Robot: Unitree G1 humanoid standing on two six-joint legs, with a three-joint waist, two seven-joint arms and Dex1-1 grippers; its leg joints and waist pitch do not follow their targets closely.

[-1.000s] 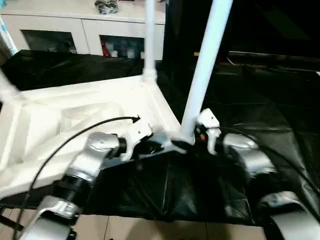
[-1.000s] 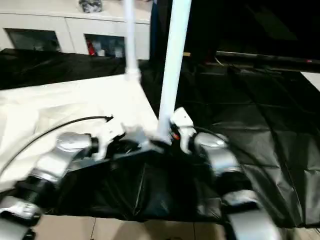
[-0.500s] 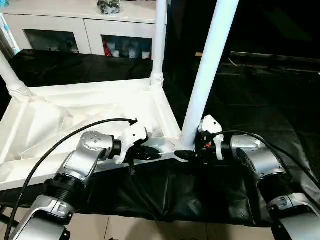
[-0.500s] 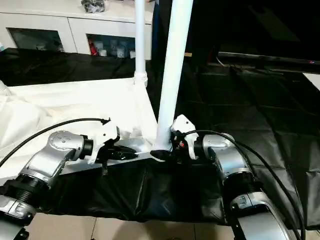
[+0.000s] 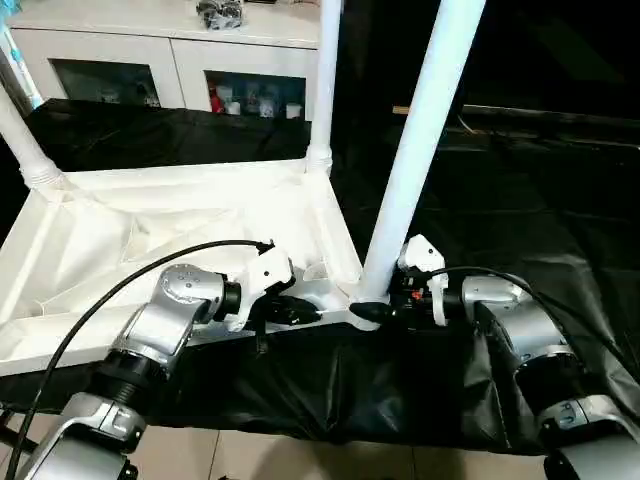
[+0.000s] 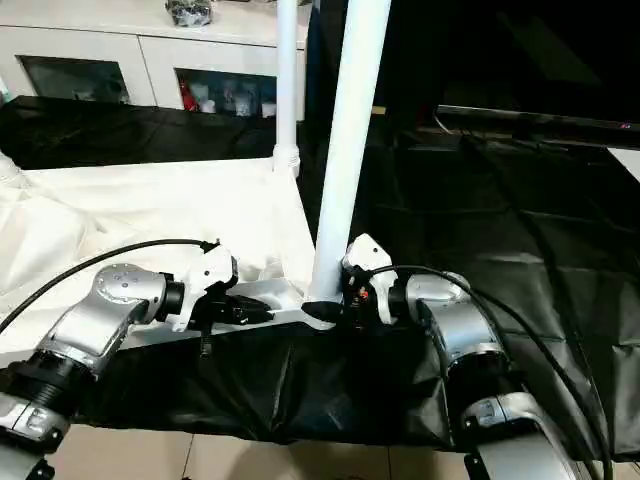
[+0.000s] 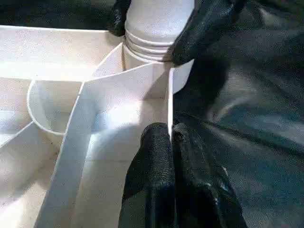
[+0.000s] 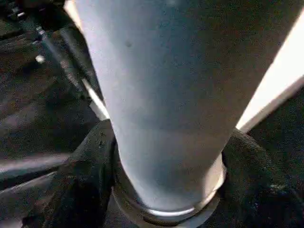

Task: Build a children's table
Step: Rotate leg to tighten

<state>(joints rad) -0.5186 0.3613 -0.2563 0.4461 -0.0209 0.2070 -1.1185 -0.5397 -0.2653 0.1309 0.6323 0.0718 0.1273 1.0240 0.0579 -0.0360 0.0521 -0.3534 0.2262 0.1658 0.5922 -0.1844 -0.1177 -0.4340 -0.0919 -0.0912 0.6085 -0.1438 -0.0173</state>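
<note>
Pinching the tabletop [image 5: 150, 240] rim, left gripper [image 7: 171, 135]; right gripper [image 5: 375, 312] seemingly clasps 1 leg [image 5: 420, 140].

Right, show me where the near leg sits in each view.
Left eye view: the near leg rises right of centre from the tabletop's near corner.
Right eye view: the same leg stands just right of centre.
Left wrist view: its ringed base stands in the corner socket.
Right wrist view: it rises between black fingers.
Shared landmark: the right pincer around the leg's base.
</note>
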